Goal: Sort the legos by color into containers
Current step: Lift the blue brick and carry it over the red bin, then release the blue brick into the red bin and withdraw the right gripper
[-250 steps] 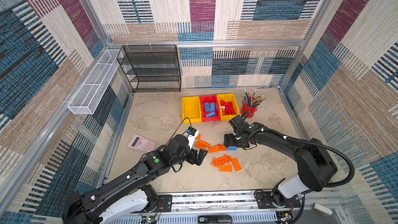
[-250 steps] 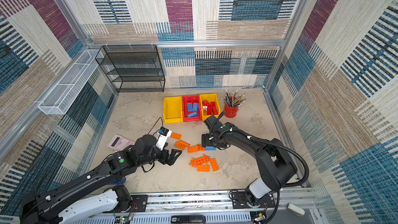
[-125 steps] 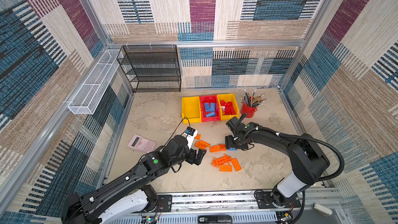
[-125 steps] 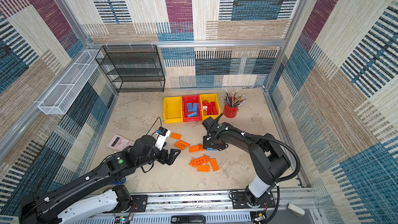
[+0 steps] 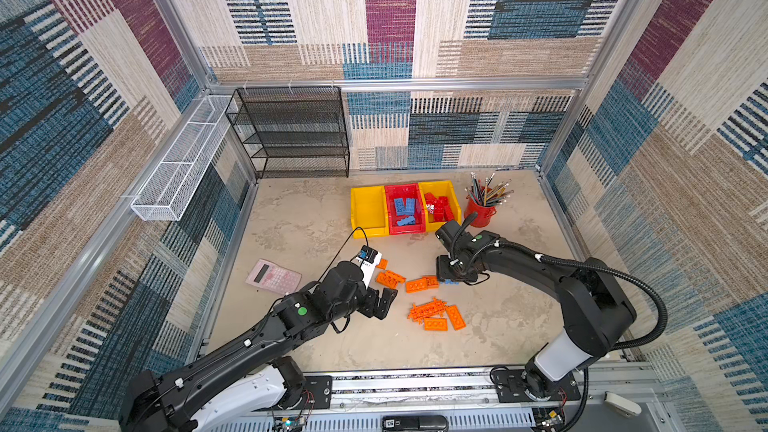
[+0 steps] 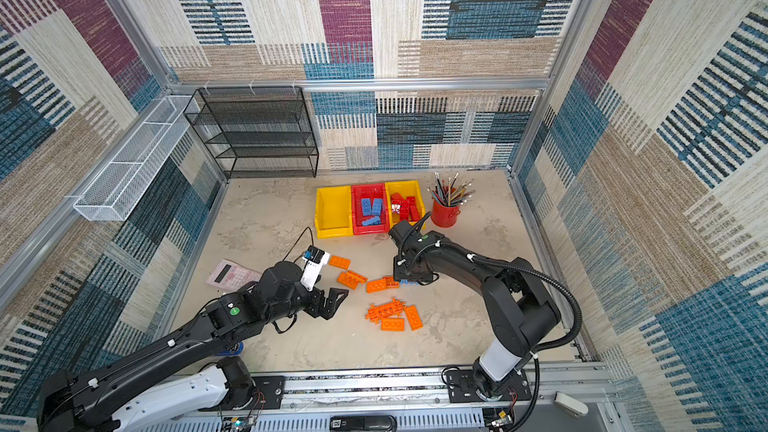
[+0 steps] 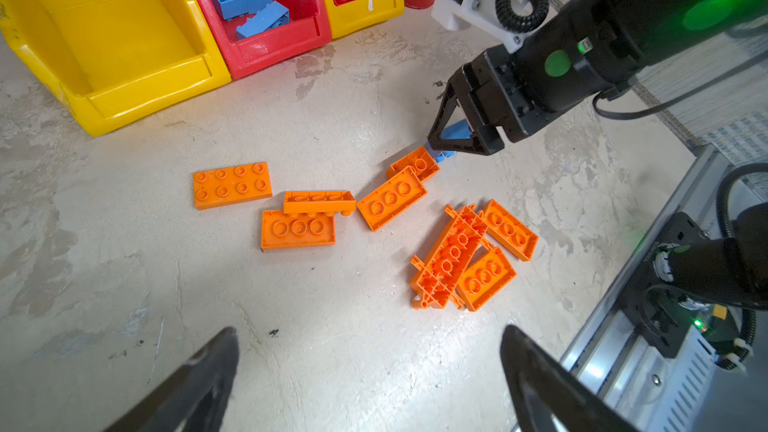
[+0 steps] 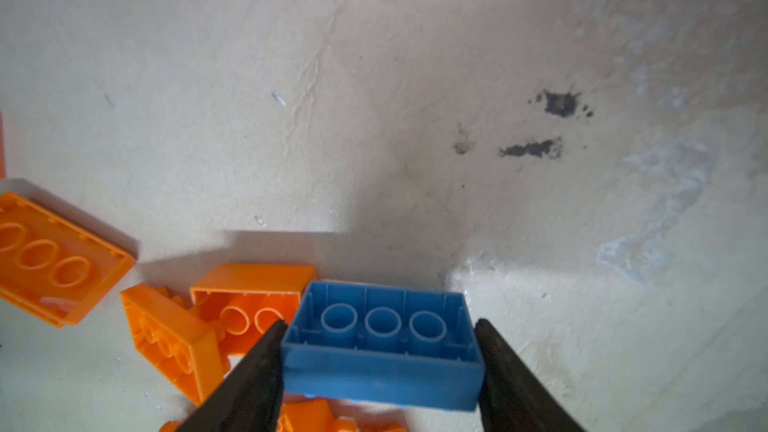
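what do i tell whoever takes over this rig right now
Left tool: open, empty, above the table beside the orange bricks.
Right tool: clamped on the ends of the last loose blue brick, at table level.
Done: blue bricks in the red bin, red bricks in the right yellow bin.
To do: bin that blue brick, then move all orange bricks to the empty left yellow bin.

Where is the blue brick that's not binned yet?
The blue brick lies underside-up between the fingers of the right gripper, right of centre in both top views, beside the orange bricks in front of the bins.
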{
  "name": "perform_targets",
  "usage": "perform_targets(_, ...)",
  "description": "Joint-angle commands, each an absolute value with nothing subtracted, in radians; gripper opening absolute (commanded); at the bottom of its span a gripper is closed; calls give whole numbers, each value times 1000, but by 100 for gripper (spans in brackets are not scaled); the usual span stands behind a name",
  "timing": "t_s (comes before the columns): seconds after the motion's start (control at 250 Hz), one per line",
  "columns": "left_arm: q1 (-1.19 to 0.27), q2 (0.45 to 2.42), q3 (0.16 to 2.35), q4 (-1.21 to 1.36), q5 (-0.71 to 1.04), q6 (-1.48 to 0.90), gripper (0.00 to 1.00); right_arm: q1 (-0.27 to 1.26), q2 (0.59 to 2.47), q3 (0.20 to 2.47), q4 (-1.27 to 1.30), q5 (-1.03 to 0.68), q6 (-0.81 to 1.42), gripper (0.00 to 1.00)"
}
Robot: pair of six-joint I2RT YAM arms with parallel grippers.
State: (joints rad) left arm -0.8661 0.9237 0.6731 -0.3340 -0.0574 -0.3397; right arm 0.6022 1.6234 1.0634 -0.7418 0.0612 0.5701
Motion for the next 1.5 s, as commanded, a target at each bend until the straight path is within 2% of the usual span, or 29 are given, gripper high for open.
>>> perform_targets(0.0, -865, 938, 683, -310, -73, -309, 99, 602, 1619, 1108, -770, 80, 557, 66)
perform_targets(0.148, -861, 960, 695, -308, -77, -298, 99, 603, 1642, 1223, -794, 86, 529, 66)
perform_targets(0.3, -805, 984, 700, -301, -39, -315, 99, 600, 1751, 1437, -804, 88, 468, 66)
perform_targets(0.632, -577, 1054, 750, -315, 83, -291, 99, 559, 2195, 2092, -936, 66, 320, 66)
perform_targets(0.808, -491, 1130, 813, -327, 120, -246, 99, 521, 2465, 2510, -1070, 46, 277, 67)
perform_targets(0.868, -467, 1161, 839, -325, 137, -236, 99, 508, 2546, 2645, -1111, 20, 268, 71)
perform_targets(0.916, -450, 1185, 861, -324, 152, -231, 99, 502, 2581, 2706, -1116, -19, 253, 87)
perform_targets(0.968, -436, 1209, 883, -324, 165, -226, 99, 500, 2576, 2705, -1086, -50, 234, 100)
perform_targets(1.164, -410, 1275, 937, -333, 181, -216, 99, 500, 2390, 2486, -881, -97, 196, 99)
perform_targets(1.38, -410, 1308, 948, -310, 213, -250, 99, 501, 2301, 2473, -985, -36, 188, 99)
perform_targets(1.496, -415, 1312, 930, -303, 240, -299, 100, 503, 2181, 2291, -990, -4, 201, 99)
